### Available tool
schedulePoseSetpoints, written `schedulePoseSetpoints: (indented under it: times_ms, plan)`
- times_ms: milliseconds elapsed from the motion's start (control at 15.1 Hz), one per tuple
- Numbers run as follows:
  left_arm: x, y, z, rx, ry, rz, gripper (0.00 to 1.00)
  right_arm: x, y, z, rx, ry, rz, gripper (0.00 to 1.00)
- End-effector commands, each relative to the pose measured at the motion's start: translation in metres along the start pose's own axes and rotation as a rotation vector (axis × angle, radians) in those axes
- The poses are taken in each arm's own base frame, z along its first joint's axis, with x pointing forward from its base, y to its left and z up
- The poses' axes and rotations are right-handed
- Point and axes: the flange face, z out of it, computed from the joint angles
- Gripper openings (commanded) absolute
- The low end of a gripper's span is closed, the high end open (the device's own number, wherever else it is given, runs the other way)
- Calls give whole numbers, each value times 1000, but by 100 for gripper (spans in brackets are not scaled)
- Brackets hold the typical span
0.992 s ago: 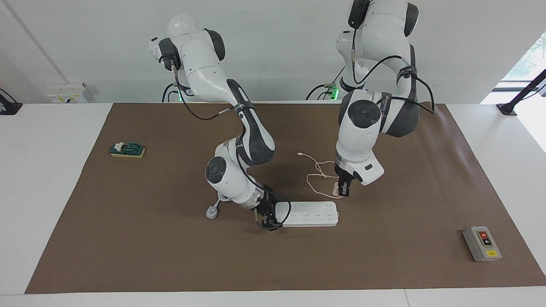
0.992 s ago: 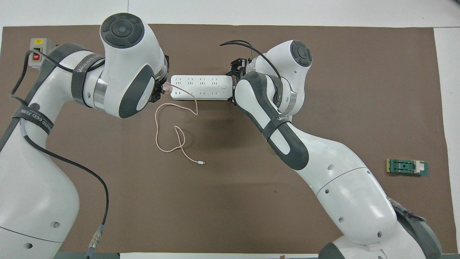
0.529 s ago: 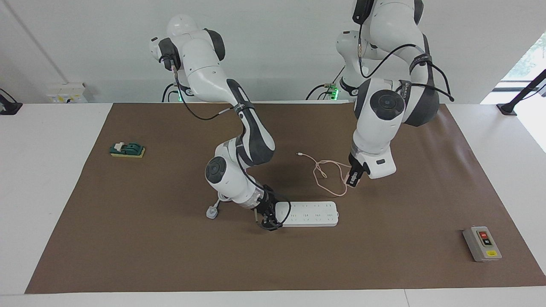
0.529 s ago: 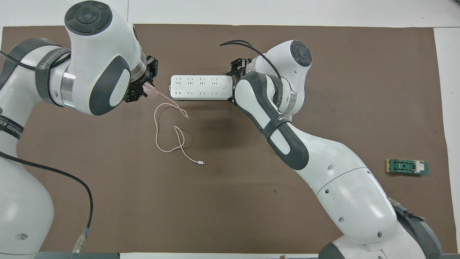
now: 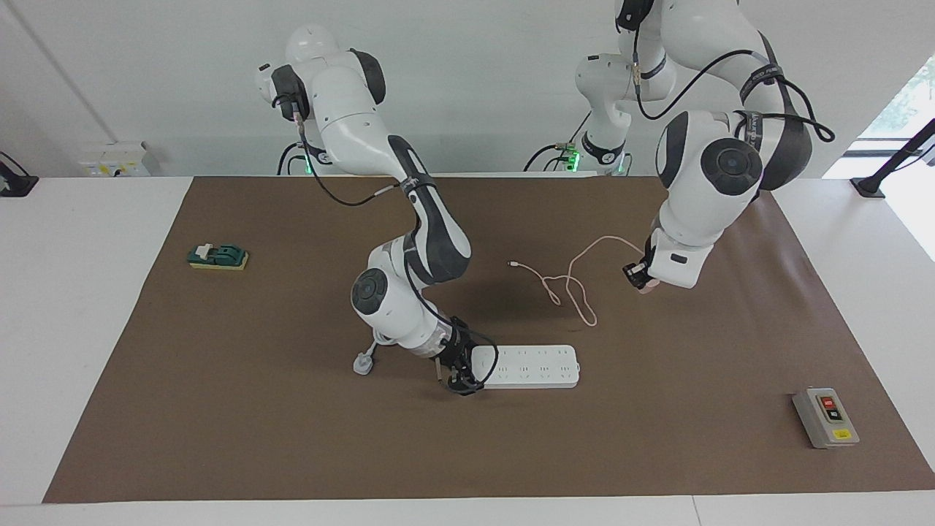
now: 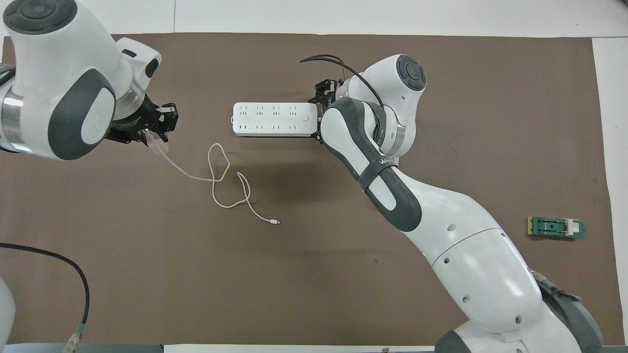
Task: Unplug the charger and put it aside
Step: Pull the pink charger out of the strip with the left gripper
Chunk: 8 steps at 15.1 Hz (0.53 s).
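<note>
The charger [image 5: 647, 288] [image 6: 157, 145], a small pale pink cube, hangs in my left gripper [image 5: 640, 280] [image 6: 156, 139], which is shut on it above the brown mat toward the left arm's end of the table. Its thin pink cable [image 5: 577, 276] [image 6: 216, 182] trails from the cube down onto the mat in loops and ends in a tiny connector [image 5: 513, 264] [image 6: 275, 222]. The white power strip [image 5: 529, 366] [image 6: 272, 119] lies flat with nothing plugged in. My right gripper [image 5: 458, 377] [image 6: 324, 92] rests at the strip's corded end.
The strip's white plug [image 5: 363, 363] lies on the mat beside the right arm. A green switch on a yellow block [image 5: 218, 256] [image 6: 556, 228] sits toward the right arm's end. A grey button box [image 5: 825, 416] stands toward the left arm's end, far from the robots.
My left gripper has carried the charger away from the power strip, up and toward the left arm's end, dragging the cable after it. The right arm has not moved.
</note>
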Motion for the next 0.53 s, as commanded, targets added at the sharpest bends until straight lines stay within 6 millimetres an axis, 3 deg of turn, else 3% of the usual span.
schedulePoseSetpoints:
  times_ms: [0, 198, 331, 463]
  plan:
    - [-51, -36, 25, -43, 80, 55, 0, 12, -9, -5, -4, 4, 19, 0]
    - [-84, -67, 54, -67, 80, 126, 0, 11, -10, -10, -2, 3, 17, 0]
    - [-88, -86, 72, -96, 83, 164, 0, 13, -10, -11, -14, 2, 21, 6]
    - [-93, -92, 92, -92, 49, 239, 0, 11, -9, -11, -14, 4, 11, 98]
